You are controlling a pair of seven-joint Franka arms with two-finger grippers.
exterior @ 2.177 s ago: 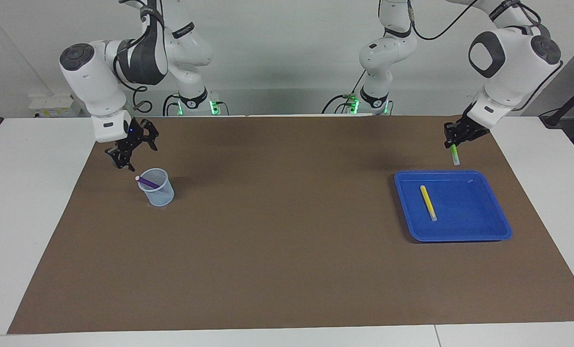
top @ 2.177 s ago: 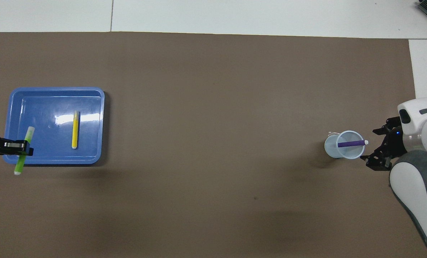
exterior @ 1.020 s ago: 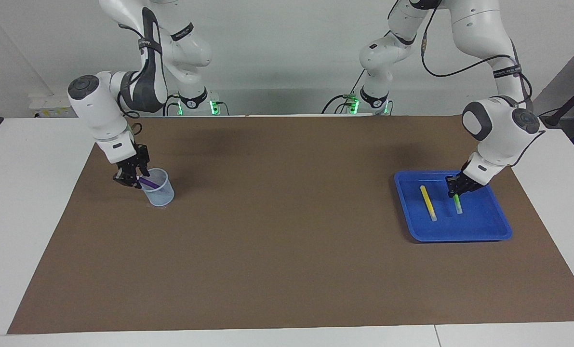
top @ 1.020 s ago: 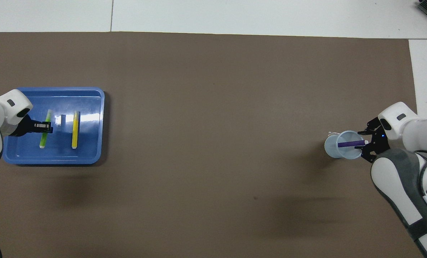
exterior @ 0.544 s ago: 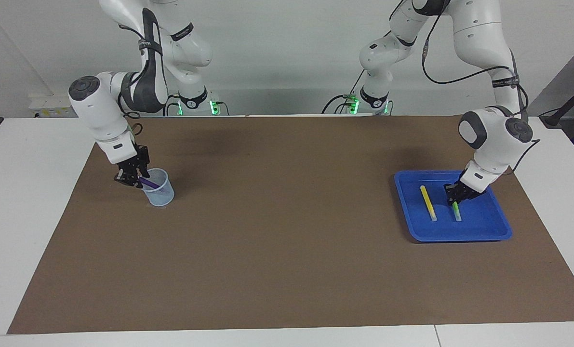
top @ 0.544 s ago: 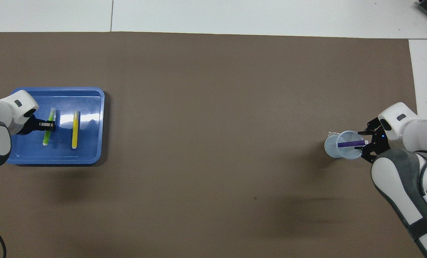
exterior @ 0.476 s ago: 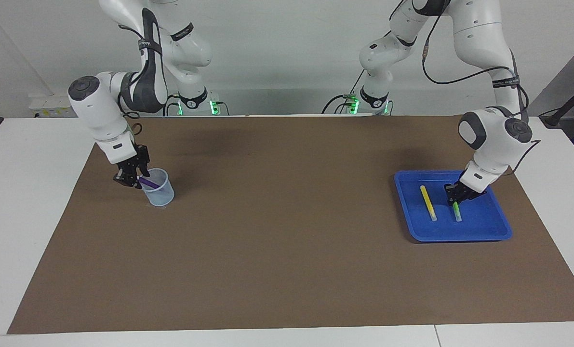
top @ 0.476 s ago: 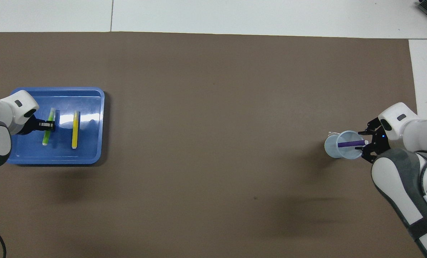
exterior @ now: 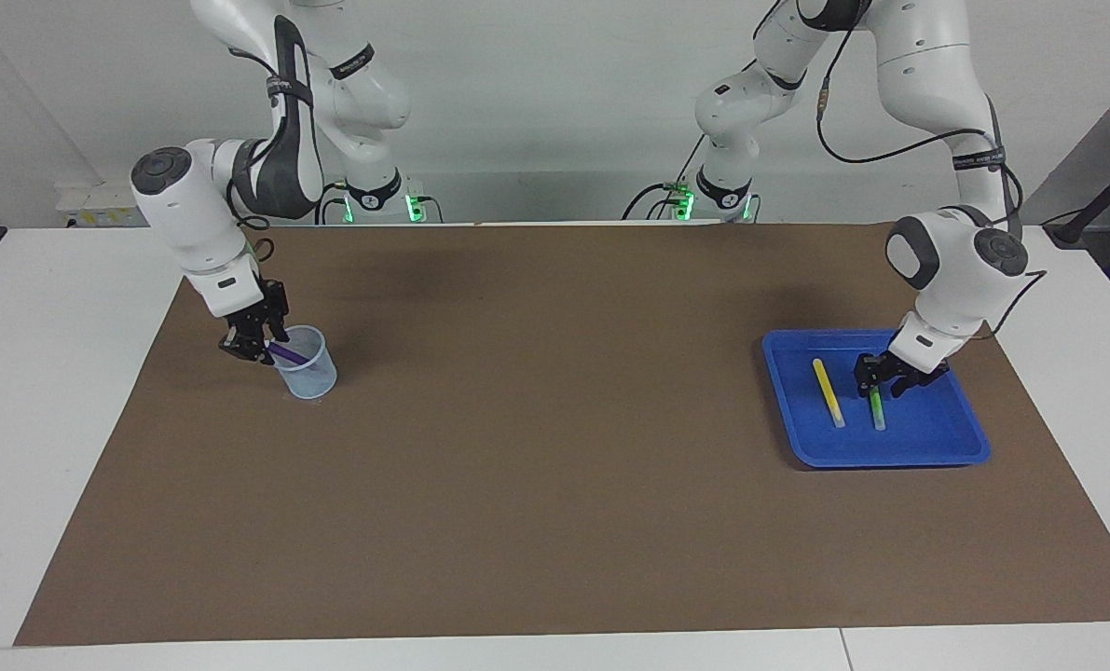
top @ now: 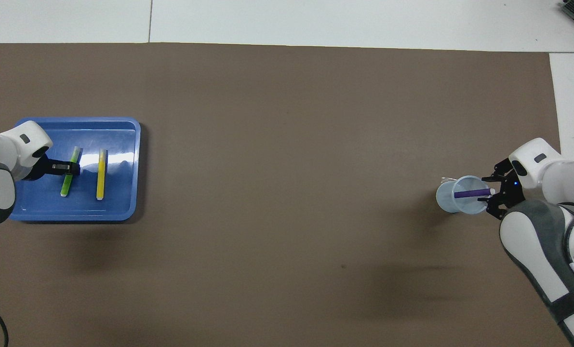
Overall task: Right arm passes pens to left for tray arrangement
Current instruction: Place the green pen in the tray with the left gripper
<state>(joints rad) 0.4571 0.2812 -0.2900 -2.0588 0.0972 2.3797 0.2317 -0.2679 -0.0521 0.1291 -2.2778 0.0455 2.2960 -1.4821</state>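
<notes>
**Ana:** On the blue tray (exterior: 946,445), toward the left arm's end of the table (exterior: 536,522), the green pen (exterior: 877,410) lies flat beside the yellow pen (exterior: 829,393). The left claw (exterior: 883,380) is low over the green pen's middle with its fingers parted either side of it, so I'd judge the pen released rather than gripped.

**Ben:** And the third pen?

**Ana:** The purple pen (top: 471,193) leans in the pale see-through cup (exterior: 307,365) at the right arm's end, its whitish tip poking over the rim. The right claw (exterior: 256,343) sits at that tip; whether its fingers have closed on the pen I cannot tell.

**Ben:** How would it handle?

**Ana:** Probably light, stiff and smooth, so likely to roll or swivel in a loose pinch. I'd take it on the upper barrel just below the whitish end, squarely across its width, and lift along its lean. The cup looks light too and could tip or drag if the pen snags the rim.
</notes>
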